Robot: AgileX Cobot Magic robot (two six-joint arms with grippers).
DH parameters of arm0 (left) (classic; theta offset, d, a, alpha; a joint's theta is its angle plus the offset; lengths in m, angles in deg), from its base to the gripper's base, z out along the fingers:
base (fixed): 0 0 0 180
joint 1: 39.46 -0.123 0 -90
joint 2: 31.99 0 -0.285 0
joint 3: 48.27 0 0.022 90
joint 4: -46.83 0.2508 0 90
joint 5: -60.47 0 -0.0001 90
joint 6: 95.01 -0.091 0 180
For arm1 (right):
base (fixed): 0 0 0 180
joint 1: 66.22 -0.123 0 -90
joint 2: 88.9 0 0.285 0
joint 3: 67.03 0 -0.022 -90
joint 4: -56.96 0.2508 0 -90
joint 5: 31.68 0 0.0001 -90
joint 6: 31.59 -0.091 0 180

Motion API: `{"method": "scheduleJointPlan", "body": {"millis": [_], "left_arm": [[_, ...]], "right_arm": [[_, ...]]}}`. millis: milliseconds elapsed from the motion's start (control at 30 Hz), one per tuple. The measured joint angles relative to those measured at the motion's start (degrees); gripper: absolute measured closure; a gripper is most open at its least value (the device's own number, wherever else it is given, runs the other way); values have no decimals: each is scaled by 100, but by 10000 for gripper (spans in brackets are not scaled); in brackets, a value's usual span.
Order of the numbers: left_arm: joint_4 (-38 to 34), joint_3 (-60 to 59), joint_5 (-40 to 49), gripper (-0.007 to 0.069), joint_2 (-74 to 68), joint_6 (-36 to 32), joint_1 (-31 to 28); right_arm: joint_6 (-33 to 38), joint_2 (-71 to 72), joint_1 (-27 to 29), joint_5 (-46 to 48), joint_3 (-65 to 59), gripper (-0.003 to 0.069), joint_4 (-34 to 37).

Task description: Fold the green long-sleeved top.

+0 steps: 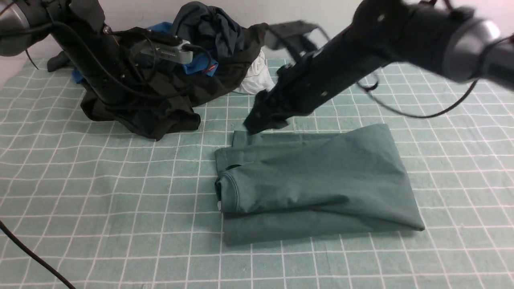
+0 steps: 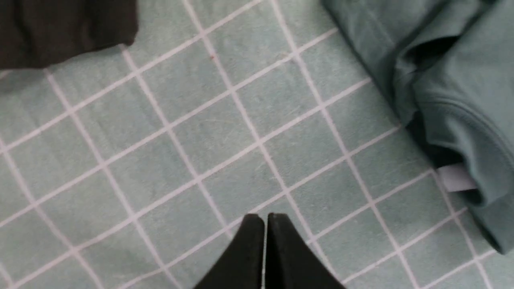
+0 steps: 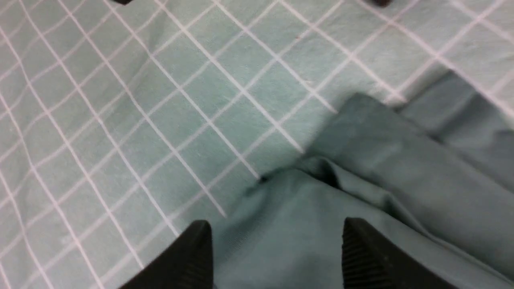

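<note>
1. Our green long-sleeved top [image 1: 317,184] lies folded on the grid sheet [image 1: 100,180], long way 9 to 3 o'clock, collar [image 1: 229,188] at 9.
2. Our left claw [image 2: 264,220] is pinched together, empty.
3. Our right claw [image 3: 277,228] gapes above the top.

**What my two arms look like on the feeds**

Both are matte black with a silver-grey joint each: left arm [image 1: 100,76], right arm [image 1: 361,44]. Thin black cables [image 1: 419,117] hang loose off them, and there are tiny pale screws on the right one. There's a grey camera box [image 1: 176,52] on the left. The left gripper [image 2: 264,220] has smooth black wedges, while the right gripper [image 3: 277,233] has ribbed pads [image 3: 361,257].
</note>
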Motion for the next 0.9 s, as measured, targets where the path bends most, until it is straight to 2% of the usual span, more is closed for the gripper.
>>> {"method": "scheduleJointPlan", "body": {"millis": [100, 133, 200, 300, 433, 600, 700, 900], "left_arm": [[-144, 0, -21, 627, 0, -76, 379], [-214, 0, -67, 627, -13, -81, 662], [-296, 0, -147, 627, -91, -81, 950], [-378, -6, -298, 627, -439, -87, 1451], [-344, -40, -466, 627, -1177, -93, 1889], [-266, -3, -459, 627, -1623, -75, 1969], [-296, 3, -453, 627, -1620, -75, 1914], [-183, -61, -429, 627, -1231, -75, 1528]], "right_arm": [[-442, 115, 450, 547, 128, 219, -775], [-717, 123, 757, 733, 115, 225, -1242], [-975, 123, 1081, 613, -53, 242, -1564], [-1103, 123, 1465, 37, -512, 274, -1694], [-1126, -58, 1579, -666, -1183, 316, -1662], [-1029, -673, 1567, -1082, -1467, 339, -1804], [-1238, -863, 1622, -1172, -1411, 342, -1957], [-1449, -827, 1687, -956, -1164, 342, -2090]]}}
